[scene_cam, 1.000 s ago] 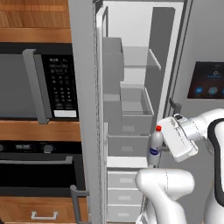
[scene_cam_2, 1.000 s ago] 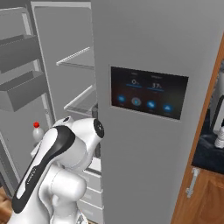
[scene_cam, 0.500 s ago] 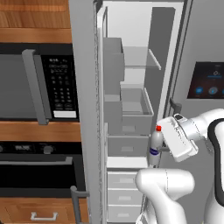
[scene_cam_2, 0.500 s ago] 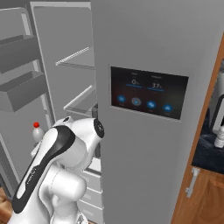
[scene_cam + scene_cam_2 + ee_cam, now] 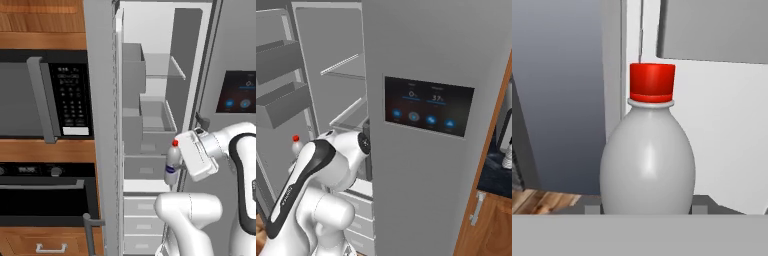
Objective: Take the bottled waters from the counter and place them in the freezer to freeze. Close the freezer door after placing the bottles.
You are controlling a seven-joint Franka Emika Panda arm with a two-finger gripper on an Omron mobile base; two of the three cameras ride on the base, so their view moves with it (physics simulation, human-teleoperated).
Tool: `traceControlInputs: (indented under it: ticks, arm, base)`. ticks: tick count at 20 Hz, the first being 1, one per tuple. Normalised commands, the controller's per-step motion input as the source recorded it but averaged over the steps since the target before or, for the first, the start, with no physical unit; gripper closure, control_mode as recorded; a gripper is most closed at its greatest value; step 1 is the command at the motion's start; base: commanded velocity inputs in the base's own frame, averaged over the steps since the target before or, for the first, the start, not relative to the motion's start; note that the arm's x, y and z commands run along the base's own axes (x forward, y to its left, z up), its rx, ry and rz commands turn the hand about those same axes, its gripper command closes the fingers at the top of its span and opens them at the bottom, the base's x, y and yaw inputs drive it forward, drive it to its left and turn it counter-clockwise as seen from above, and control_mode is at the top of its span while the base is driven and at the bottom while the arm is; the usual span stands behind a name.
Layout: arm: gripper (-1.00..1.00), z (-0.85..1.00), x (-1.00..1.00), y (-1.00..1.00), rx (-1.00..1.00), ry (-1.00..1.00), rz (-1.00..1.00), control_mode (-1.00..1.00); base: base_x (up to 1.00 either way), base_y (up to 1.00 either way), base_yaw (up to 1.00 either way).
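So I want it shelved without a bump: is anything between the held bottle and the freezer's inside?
Nothing visible. The red-capped bottle sits upright in the gripper right at the open freezer; the door is swung wide, and the shelves and bins ahead look bare.

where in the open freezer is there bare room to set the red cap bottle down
The glass shelf near the top looks bare, and so does the open bin below it. The gripper holds the bottle level with the bare ledge under that bin. Lower down it is tight: closed drawers and the robot's own arm crowd the opening.
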Motion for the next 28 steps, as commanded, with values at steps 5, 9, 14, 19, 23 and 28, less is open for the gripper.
traceControlInputs:
  ticks: [5, 9, 14, 19, 23, 28]
  arm:
    - [1.00, -0.06, 0.13, 0.04, 0.00, -0.01, -0.26, -1.00]
    - [1.00, -0.11, 0.40, 0.21, 0.00, -0.01, -0.61, -1.00]
    - [1.00, -0.24, 0.14, 0.09, 0.05, 0.00, -0.80, -1.00]
    - [1.00, -0.22, 0.28, 0.27, 0.04, 0.02, -0.66, -1.00]
    - [1.00, -0.22, 0.18, 0.00, 0.15, 0.00, -0.61, -1.00]
    - [1.00, -0.40, 0.45, 0.02, 0.02, -0.10, -0.49, -1.00]
  base:
    - [0.00, 0.00, 0.00]
    - [0.00, 0.00, 0.00]
    - [0.00, 0.00, 0.00]
    - [0.00, 0.00, 0.00]
    - [0.00, 0.00, 0.00]
    - [0.00, 0.00, 0.00]
